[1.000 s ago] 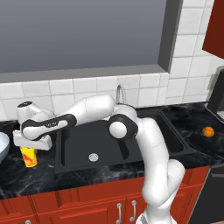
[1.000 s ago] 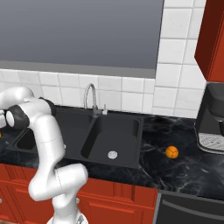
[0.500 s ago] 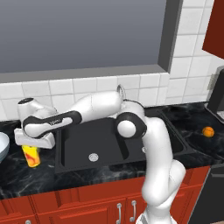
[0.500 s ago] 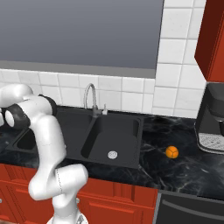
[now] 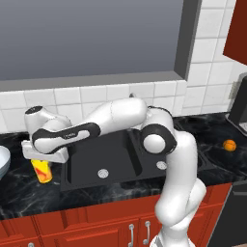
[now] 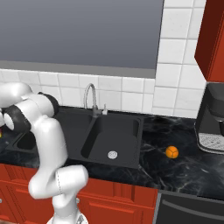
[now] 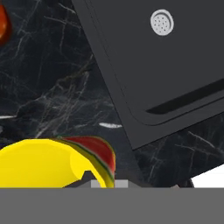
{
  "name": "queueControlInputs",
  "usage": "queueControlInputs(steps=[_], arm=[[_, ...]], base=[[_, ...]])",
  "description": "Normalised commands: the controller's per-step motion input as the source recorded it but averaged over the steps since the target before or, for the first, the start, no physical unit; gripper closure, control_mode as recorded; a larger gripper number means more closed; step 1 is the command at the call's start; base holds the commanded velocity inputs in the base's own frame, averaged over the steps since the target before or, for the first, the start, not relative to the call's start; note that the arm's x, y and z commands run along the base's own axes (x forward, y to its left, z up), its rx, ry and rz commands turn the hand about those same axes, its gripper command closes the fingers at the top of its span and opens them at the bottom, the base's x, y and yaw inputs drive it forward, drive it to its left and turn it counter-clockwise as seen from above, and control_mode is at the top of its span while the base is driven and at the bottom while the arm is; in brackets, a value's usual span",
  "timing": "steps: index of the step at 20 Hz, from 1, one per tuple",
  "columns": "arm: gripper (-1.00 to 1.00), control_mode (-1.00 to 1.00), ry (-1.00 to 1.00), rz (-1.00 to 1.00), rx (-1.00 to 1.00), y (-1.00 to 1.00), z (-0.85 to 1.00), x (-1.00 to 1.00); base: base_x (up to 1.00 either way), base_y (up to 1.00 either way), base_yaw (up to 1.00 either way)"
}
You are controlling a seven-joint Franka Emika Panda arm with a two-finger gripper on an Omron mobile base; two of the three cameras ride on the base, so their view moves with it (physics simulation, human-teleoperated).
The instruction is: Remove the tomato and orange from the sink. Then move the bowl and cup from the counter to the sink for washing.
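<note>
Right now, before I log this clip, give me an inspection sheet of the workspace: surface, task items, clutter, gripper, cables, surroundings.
Surface: black marble counter.
Task items: cup held above the counter left of the sink, in the gripper; bowl at the left edge; orange on the counter right of the sink; tomato on the counter; basins hold nothing.
Clutter: nothing seen.
Gripper: gripper shut at the cup's rim.
Cables: nothing seen.
Surroundings: faucet, coffee machine, white tiles, red cabinets.
</note>
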Motion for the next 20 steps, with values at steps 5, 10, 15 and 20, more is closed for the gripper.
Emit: queueControlInputs(steps=[5,10,15,20], arm=[[1.0,-1.0,-0.07,0.0,0.0,-0.35,0.09,-0.22],[1.0,-1.0,-0.04,0.0,0.0,-0.36,0.08,-0.22],[1.0,-1.0,0.0,0.0,0.0,-0.35,0.09,-0.16],[1.0,-1.0,0.0,0.0,0.0,-0.36,0.08,-0.13]], base=[[0.0,0.0,0.0],[0.0,0.0,0.0],[0.0,0.0,0.0],[0.0,0.0,0.0]])
